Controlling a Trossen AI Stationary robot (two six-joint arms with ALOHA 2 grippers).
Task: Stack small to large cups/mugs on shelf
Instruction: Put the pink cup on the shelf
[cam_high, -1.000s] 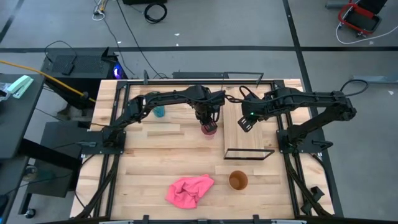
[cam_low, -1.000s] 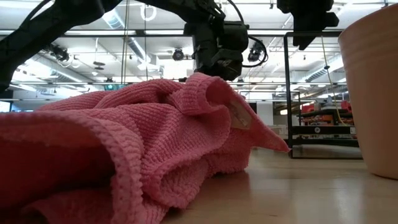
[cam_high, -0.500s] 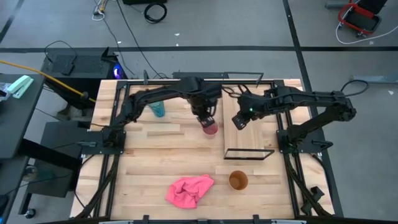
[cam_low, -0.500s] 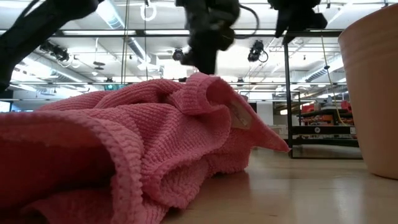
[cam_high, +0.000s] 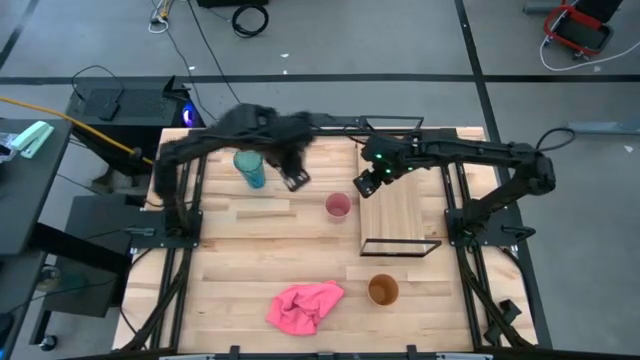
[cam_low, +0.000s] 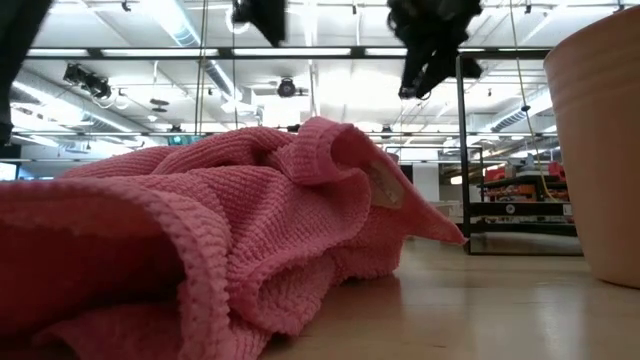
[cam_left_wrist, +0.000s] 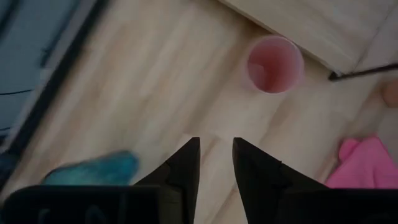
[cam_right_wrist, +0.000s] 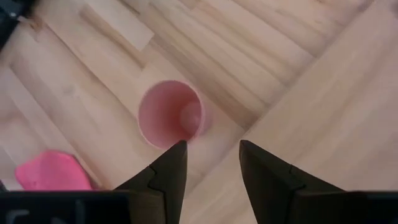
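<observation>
The small pink cup (cam_high: 338, 206) stands upright on its base on the tabletop, just left of the shelf board (cam_high: 402, 208). It also shows in the left wrist view (cam_left_wrist: 275, 63) and the right wrist view (cam_right_wrist: 171, 114). The teal cup (cam_high: 250, 168) stands at the far left. The orange cup (cam_high: 383, 290) stands near the front. My left gripper (cam_high: 295, 178) is open and empty between the teal and pink cups. My right gripper (cam_high: 367, 185) is open and empty above the shelf's left edge, close to the pink cup.
A crumpled pink cloth (cam_high: 305, 305) lies near the front edge and fills the low view (cam_low: 220, 240). The shelf's black wire frame (cam_high: 400, 247) stands up at its near end. Bare tabletop lies between the cups and the cloth.
My left gripper has drawn away from the pink cup, going up and toward the table's left edge, near the teal cup. The pink cup stays standing where it was. My right gripper has gone toward the table's left, closer to the pink cup.
</observation>
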